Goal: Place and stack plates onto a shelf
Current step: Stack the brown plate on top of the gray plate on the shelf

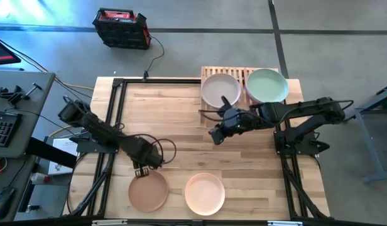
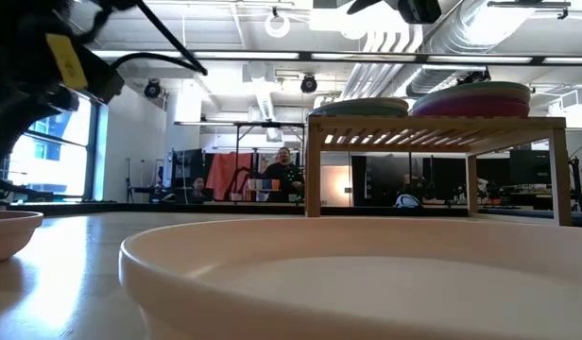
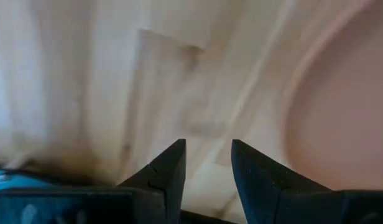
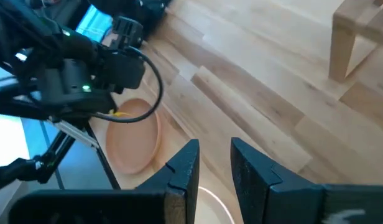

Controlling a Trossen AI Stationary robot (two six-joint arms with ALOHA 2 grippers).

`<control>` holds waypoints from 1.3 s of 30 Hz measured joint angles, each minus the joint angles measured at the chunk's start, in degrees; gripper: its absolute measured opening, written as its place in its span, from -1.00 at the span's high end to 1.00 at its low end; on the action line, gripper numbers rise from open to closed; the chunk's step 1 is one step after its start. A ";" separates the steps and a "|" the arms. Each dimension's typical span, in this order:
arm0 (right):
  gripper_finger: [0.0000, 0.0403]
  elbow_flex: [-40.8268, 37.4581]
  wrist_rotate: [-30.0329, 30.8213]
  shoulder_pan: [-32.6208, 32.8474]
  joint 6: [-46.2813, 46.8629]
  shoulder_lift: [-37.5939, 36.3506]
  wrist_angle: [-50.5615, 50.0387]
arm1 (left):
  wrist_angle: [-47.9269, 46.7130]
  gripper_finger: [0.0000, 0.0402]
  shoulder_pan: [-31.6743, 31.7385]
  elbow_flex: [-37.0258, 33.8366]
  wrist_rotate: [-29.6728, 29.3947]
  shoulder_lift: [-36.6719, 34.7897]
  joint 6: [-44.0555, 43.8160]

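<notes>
A tan plate (image 1: pixel 148 191) and a cream plate (image 1: pixel 205 193) lie flat on the table near its front edge. The shelf (image 1: pixel 209 74) stands at the far right and bears two lots of plates, one topped by a pale plate (image 1: pixel 220 90), the other by a sage plate (image 1: pixel 267 85). My left gripper (image 1: pixel 141 171) points down over bare wood just beyond the tan plate's (image 3: pixel 347 124) far rim, open and empty. My right gripper (image 1: pixel 215 137) hovers open in front of the shelf, over mid-table, slanting down toward the plates, with nothing between its fingers (image 4: pixel 215 165).
Black frame rails (image 1: pixel 115 113) run along the table's left and right sides. A desk with a keyboard (image 1: pixel 2 129) stands left of the table. In the low view the shelf (image 2: pixel 433 127) stands on legs, with room beneath it. Bare wood lies between the shelf and the two front plates.
</notes>
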 joint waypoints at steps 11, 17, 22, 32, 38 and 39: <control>0.64 0.00 -0.37 2.17 4.69 3.35 0.01 | 7.58 0.42 -7.30 0.00 1.34 0.00 -3.20; 0.64 -0.02 -0.66 2.40 5.72 4.04 0.40 | 8.55 0.42 -8.66 0.02 0.09 0.02 -4.27; 0.64 -0.02 -0.66 2.44 6.16 4.02 0.55 | 9.50 0.42 -8.66 0.02 -0.68 0.04 -4.22; 0.64 -0.02 -0.63 2.40 6.08 4.02 0.52 | 11.54 0.42 -8.64 0.02 -3.12 0.04 -4.63; 0.64 -0.02 -0.62 2.40 6.02 4.02 0.50 | 15.61 0.42 -8.45 -2.79 -2.95 0.09 -4.69; 0.64 -0.02 -0.63 2.40 6.02 4.00 0.50 | 16.55 0.42 -8.45 -3.61 -2.64 0.09 -5.05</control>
